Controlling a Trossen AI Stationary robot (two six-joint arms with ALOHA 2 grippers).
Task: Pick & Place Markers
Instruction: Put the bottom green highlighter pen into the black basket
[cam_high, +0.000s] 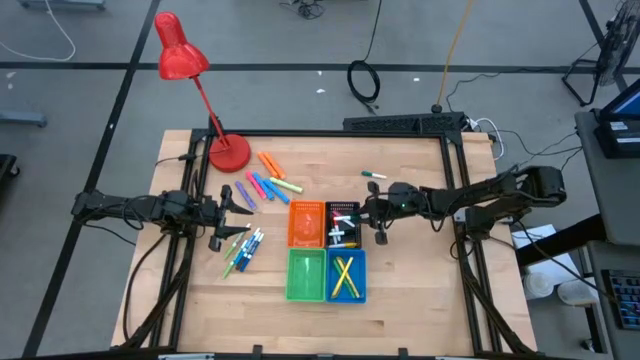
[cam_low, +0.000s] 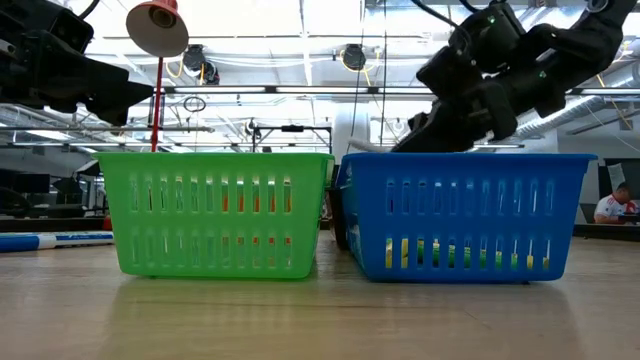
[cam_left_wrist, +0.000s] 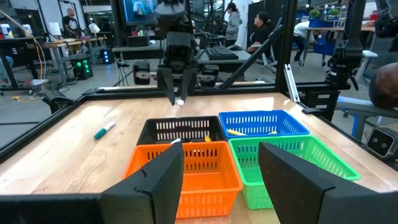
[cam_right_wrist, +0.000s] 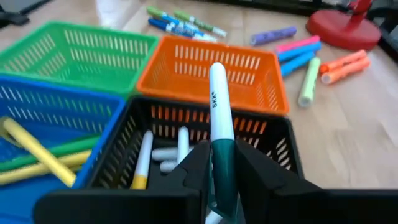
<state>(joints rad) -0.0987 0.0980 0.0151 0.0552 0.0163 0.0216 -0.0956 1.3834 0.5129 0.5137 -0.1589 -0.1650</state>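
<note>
Marker, white plastic barrel, green cap (cam_right_wrist: 219, 124) | right pincer (cam_right_wrist: 222, 180) clamped at capped end, over black slatted bin (cam_right_wrist: 283, 146) | light, stiff, slippery | left pincer (cam_left_wrist: 221, 171) open, empty

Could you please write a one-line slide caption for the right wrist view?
Right tool holds a white, green-capped marker upright above the black bin.

Right hand (cam_right_wrist: 221, 180) grips a white, green-capped marker (cam_right_wrist: 219, 118) above the black bin (cam_right_wrist: 283, 146)
</note>
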